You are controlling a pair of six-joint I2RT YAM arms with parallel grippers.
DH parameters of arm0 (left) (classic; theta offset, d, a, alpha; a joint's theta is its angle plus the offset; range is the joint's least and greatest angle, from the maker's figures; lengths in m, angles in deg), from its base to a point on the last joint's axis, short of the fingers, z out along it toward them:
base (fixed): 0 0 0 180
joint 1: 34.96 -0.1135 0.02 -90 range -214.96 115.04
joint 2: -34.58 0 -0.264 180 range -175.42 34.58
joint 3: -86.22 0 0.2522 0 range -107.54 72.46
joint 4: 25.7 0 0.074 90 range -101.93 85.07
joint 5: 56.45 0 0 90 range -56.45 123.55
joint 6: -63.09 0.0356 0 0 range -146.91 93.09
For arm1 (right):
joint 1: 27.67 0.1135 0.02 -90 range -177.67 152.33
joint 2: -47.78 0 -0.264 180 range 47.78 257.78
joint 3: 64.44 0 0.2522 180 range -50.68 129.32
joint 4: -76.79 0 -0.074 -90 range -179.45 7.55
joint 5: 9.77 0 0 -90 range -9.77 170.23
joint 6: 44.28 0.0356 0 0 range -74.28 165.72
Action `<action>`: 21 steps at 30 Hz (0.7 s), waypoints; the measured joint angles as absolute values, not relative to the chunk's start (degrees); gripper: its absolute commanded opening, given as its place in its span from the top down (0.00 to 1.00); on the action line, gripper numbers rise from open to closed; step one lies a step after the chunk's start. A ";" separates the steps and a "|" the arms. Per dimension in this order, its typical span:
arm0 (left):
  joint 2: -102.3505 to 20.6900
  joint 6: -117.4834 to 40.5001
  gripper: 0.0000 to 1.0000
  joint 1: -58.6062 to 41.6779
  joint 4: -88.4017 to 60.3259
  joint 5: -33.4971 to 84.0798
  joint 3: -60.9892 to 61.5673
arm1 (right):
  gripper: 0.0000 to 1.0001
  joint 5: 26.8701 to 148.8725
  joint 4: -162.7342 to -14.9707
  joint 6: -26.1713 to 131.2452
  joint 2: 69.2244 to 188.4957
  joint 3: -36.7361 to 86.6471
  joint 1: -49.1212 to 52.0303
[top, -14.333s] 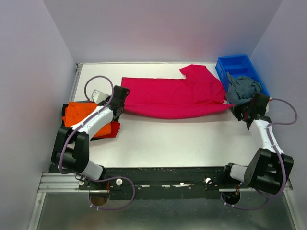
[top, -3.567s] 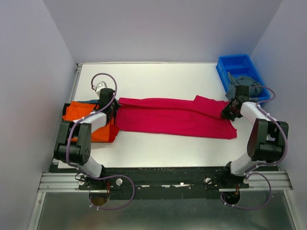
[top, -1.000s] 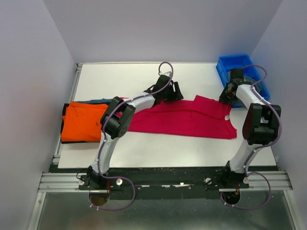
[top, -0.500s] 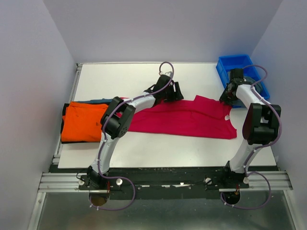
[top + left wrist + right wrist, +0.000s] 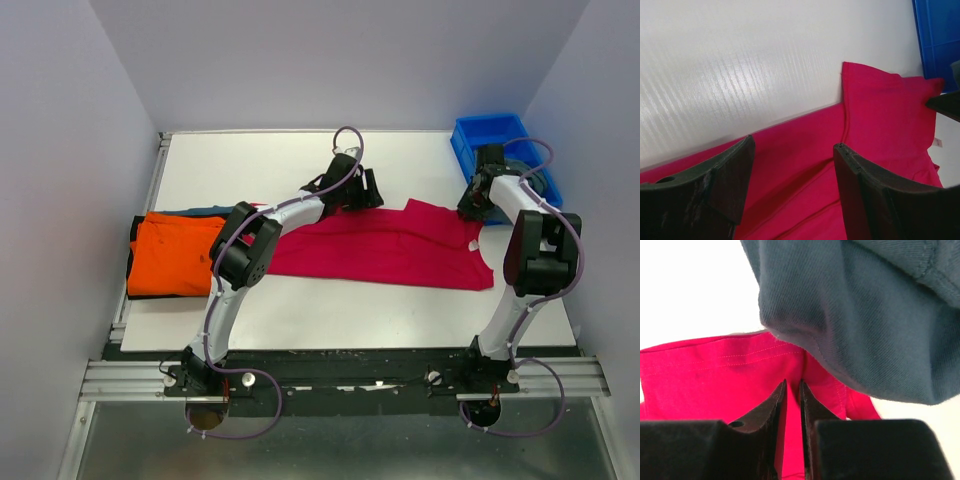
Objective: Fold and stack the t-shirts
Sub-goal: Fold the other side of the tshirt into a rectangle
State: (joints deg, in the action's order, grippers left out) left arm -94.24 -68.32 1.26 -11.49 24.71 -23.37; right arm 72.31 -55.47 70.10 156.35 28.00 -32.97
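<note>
The large crimson-pink t-shirt lies folded into a long band across the middle of the table. My left gripper hovers open over its far edge; in the left wrist view the gripper has only flat crimson cloth under its spread fingers. My right gripper is at the shirt's right sleeve, beside the bin. In the right wrist view the gripper is shut on a fold of crimson cloth. A grey-blue t-shirt hangs just above it.
An orange t-shirt tops a folded stack at the left edge, with darker cloth showing beneath. The blue plastic bin stands at the back right, right behind my right wrist. A small white tag sticks out from the crimson shirt's edge.
Over the last second almost nothing has moved. Before that, my left gripper left the shirt's left end for its far edge, and the right gripper went down to the sleeve.
</note>
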 measured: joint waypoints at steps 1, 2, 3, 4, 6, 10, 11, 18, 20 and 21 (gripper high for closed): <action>-94.24 -68.25 0.24 1.26 -11.35 24.71 -23.42 | 0.87 72.37 -55.47 70.13 156.35 28.00 -32.97; -94.24 -68.23 0.24 1.26 -11.35 24.71 -23.42 | 0.91 72.37 -55.54 70.10 156.35 28.00 -32.97; -94.24 -68.21 0.24 1.26 -11.33 24.71 -23.42 | 0.96 72.39 -55.56 70.06 156.35 28.00 -32.97; -94.24 -68.10 0.24 1.26 -11.33 24.71 -23.44 | 0.99 72.42 -55.58 69.99 156.33 27.97 -32.97; -94.24 -68.06 0.24 1.26 -11.31 24.71 -23.44 | 0.99 72.46 -55.65 69.75 156.18 27.80 -32.97; -94.24 -68.06 0.24 1.26 -11.29 24.71 -23.44 | 0.99 72.55 -56.02 69.67 154.15 25.55 -32.60; -94.24 -68.06 0.24 1.26 -11.27 24.71 -23.44 | 0.99 72.55 -55.97 69.67 153.91 25.29 -32.51; -94.24 -68.06 0.24 1.26 -10.83 24.71 -23.44 | 0.99 75.26 -57.44 70.23 143.37 14.42 -32.12; -94.24 -68.01 0.24 1.26 -10.57 24.71 -23.44 | 0.98 76.53 -58.40 70.78 140.09 10.88 -32.01; -94.24 -68.01 0.24 1.26 -10.46 24.71 -23.44 | 0.97 77.29 -58.84 71.07 138.56 9.09 -32.01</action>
